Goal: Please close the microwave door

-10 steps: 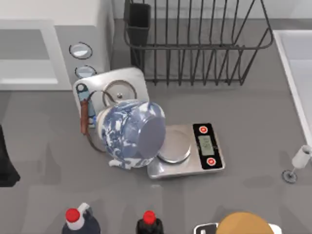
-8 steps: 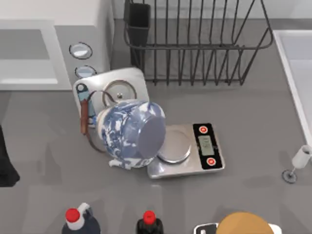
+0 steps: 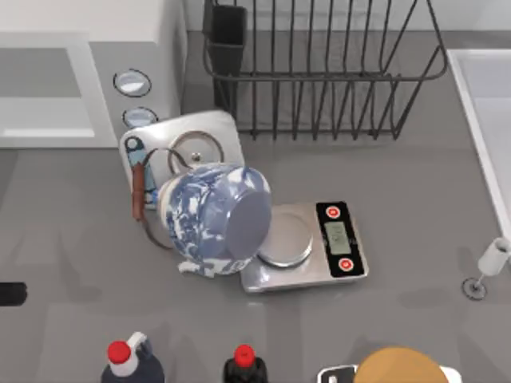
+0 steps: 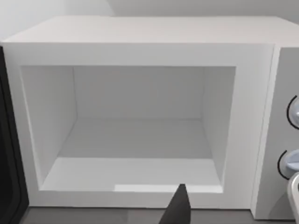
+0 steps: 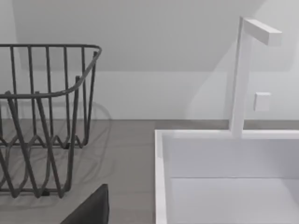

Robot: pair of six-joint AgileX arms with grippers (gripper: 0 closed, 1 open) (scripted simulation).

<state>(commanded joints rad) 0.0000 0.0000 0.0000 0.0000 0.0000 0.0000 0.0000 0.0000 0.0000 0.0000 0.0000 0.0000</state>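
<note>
The microwave (image 3: 88, 48) stands at the table's back left, with two round dials on its grey control strip (image 3: 132, 96). In the left wrist view its white cavity (image 4: 135, 135) stands open and faces me. A dark upright strip (image 4: 8, 149) beside the opening may be the microwave door's edge; I cannot tell. A dark tip of my left gripper (image 4: 177, 212) hangs in front of the cavity's lower rim, apart from it. A black bit of the left arm (image 3: 8, 294) shows at the top view's left edge. My right gripper (image 5: 91, 210) hovers well in front of the rack and the sink.
A black wire dish rack (image 3: 319, 72) stands behind. A blue-white jar (image 3: 211, 219) lies beside a steel scale (image 3: 319, 251) and a silver plate (image 3: 188, 140). Two red-capped bottles (image 3: 120, 359) stand at the front. A white sink (image 3: 487, 104) with faucet (image 5: 243, 70) is at the right.
The black shape at the top view's left edge has shrunk and slid towards the front and off the left. Everything on the table stays put.
</note>
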